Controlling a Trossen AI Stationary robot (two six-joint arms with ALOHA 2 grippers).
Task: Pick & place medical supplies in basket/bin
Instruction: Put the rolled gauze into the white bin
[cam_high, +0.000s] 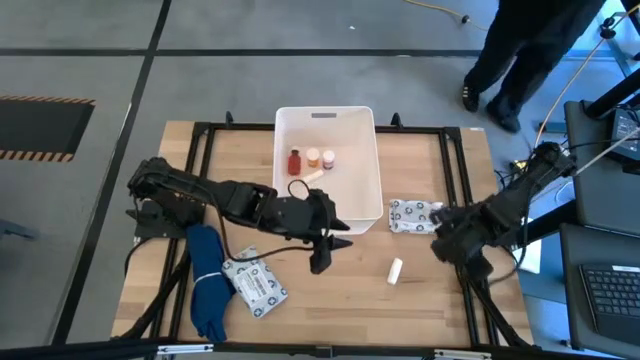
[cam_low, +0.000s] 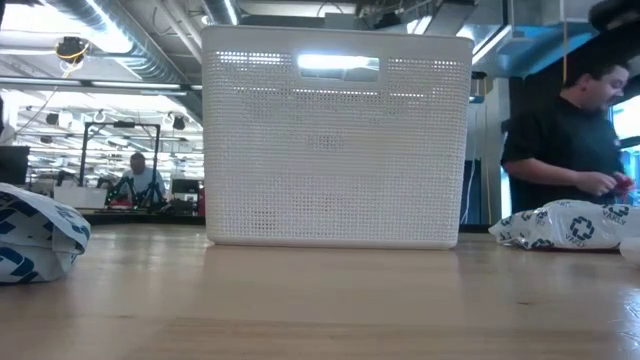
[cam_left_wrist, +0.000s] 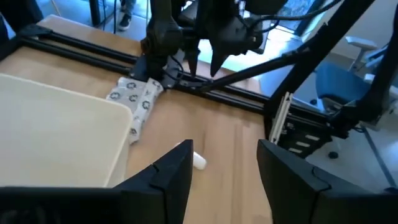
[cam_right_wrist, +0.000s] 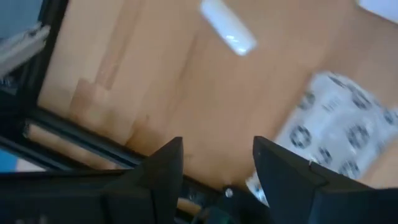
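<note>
White bin (cam_high: 372, 175) sits at the table's far-middle, handle slot in its far short wall. Inside, near that far end: red bottle (cam_high: 295, 161), an orange-topped vial (cam_high: 312, 157) beside it, another small vial (cam_high: 328, 158) next to that, & a short white cylinder (cam_high: 312, 176) lying just nearer. In the low view the bin's wall (cam_low: 335, 140) shows as a fine perforated mesh w/ a bright slot near the top.

Outside the bin: a white grey-printed packet (cam_high: 413, 216) lies just off the bin's near right corner, apart from it; also seen in the low view (cam_low: 560, 225), left wrist view (cam_left_wrist: 138, 102) & right wrist view (cam_right_wrist: 336, 127). A white cylinder (cam_high: 395, 270) lies on bare wood nearer the front, w/ views from the left wrist (cam_left_wrist: 198, 161) & right wrist (cam_right_wrist: 227, 31). A 2nd printed packet (cam_high: 255, 283) lies front-left, touching a blue cloth-like item (cam_high: 205, 280).

Left gripper (cam_high: 322, 255) hangs just in front of the bin's near wall, fingers (cam_left_wrist: 168, 177) parted w/ nothing between them. Right gripper (cam_high: 452, 240) sits at the table's right side, near the first packet, fingers (cam_right_wrist: 163, 168) spread, empty.

A person in dark clothes (cam_high: 520, 50) stands beyond the table's far right corner; in the low view (cam_low: 565, 140) the person is behind the packet.
</note>
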